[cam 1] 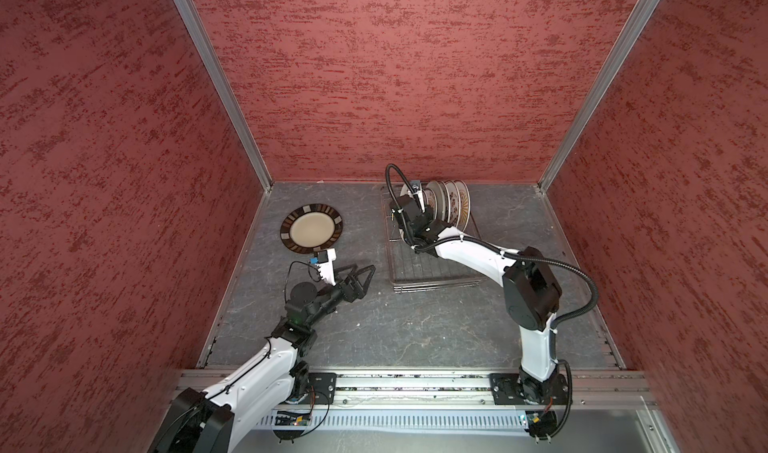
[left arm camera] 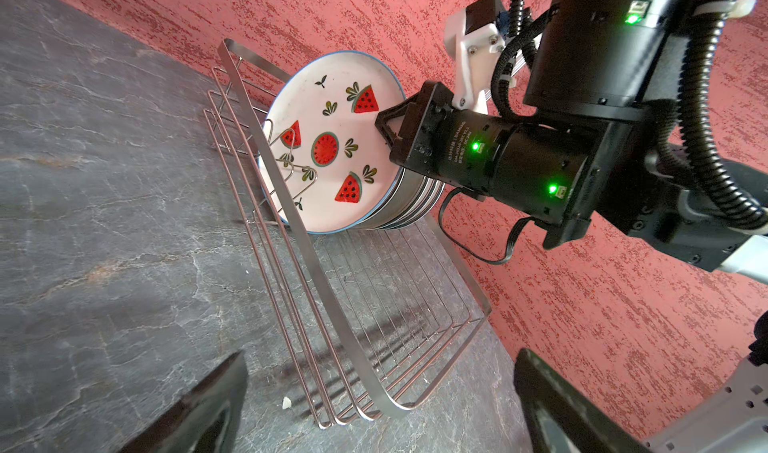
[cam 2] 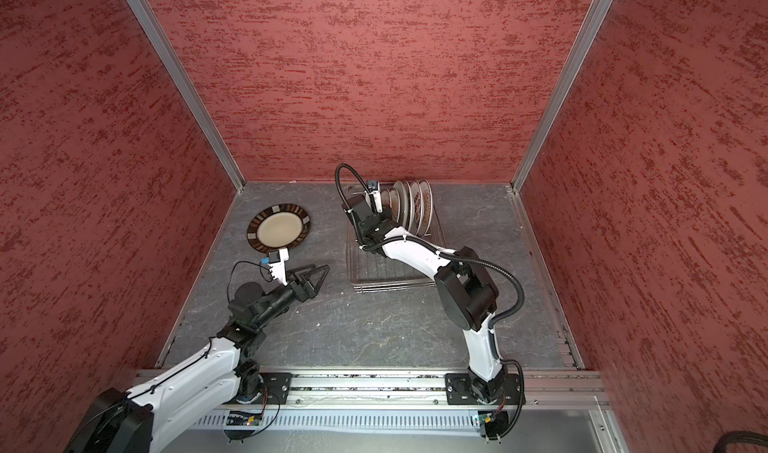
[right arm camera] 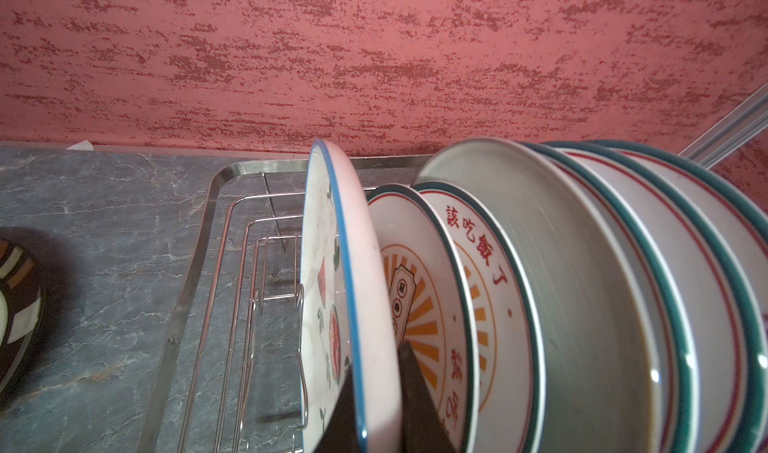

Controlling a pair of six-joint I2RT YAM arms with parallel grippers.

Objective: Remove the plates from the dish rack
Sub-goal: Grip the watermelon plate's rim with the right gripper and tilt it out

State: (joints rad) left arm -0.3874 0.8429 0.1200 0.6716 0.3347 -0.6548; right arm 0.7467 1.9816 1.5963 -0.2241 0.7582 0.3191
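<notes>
Nearest you, your left claw [cam 1: 363, 269] hangs over the grey tabletop [cam 1: 415, 318], left of the middle. Its jaws are spread wide and hold nothing. In the left wrist view its two dark fingers [left arm camera: 199, 409] frame the near end of the dish rack [left arm camera: 291, 230].

The dish rack lies right of the middle and runs from mid-table to the far edge. Its near half is bare wire in both top views.

Just beyond the left claw, toward the far left corner, the dark-rimmed plate [cam 1: 311, 228] lies flat on the tabletop, face up, well apart from the rack.

Farther on, at the rack's far end, the other plates stand on edge in a tight row across it. Your right claw [right arm camera: 380, 413] is clamped on the rim of the watermelon plate [left arm camera: 332, 147], with one finger on its face and one on its back. This plate is the first of the row on the side toward the tabletop's left edge. It tilts away from its neighbours at the top, leaving a gap to the sunburst plate [right arm camera: 419, 305]. You cannot tell from these views whether its lower edge rests on the wires.

Behind these come the plate with red characters [right arm camera: 482, 264], a plain grey plate [right arm camera: 573, 284], and green-rimmed plates [right arm camera: 685, 297]. They stand close to the red back wall [cam 1: 395, 76].
</notes>
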